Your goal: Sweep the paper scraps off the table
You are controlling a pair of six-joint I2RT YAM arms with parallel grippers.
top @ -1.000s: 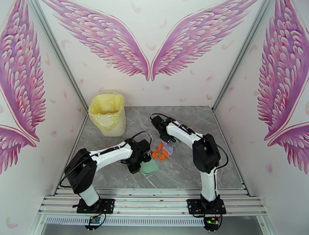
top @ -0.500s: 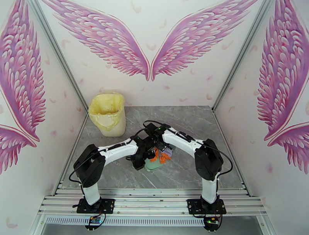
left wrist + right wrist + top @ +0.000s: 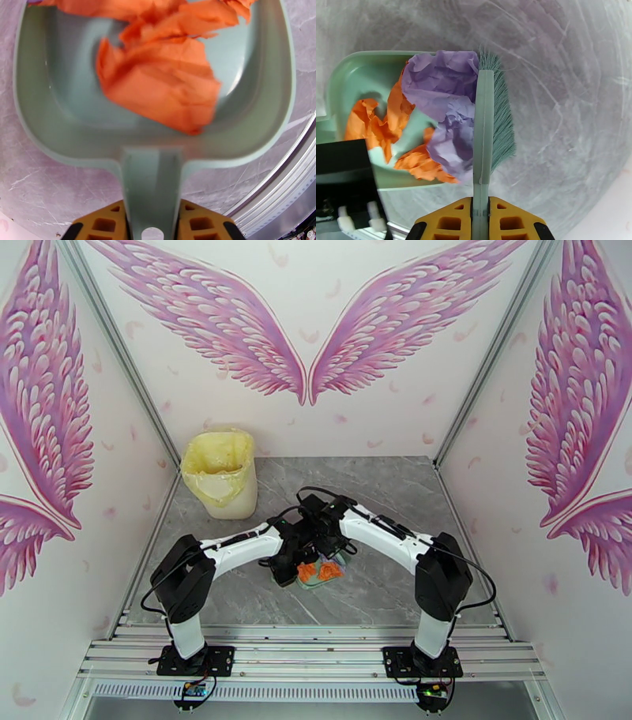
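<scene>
Left hand [image 3: 152, 225] clamps dustpan [image 3: 59, 102] handle | right hand [image 3: 481, 221] grips brush [image 3: 484, 118] — both angled inward, low

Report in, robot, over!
Left gripper shut on pale green plastic dustpan handle, right gripper shut on green brush. Crumpled orange and purple paper scraps in dustpan, brush against them. Yellow-lined bin stands apart.

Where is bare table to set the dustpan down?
Back right of the table, between the right arm and the back wall; also the near strip between the dustpan and the frame. Crowded at centre: brush, paper scraps.
</scene>
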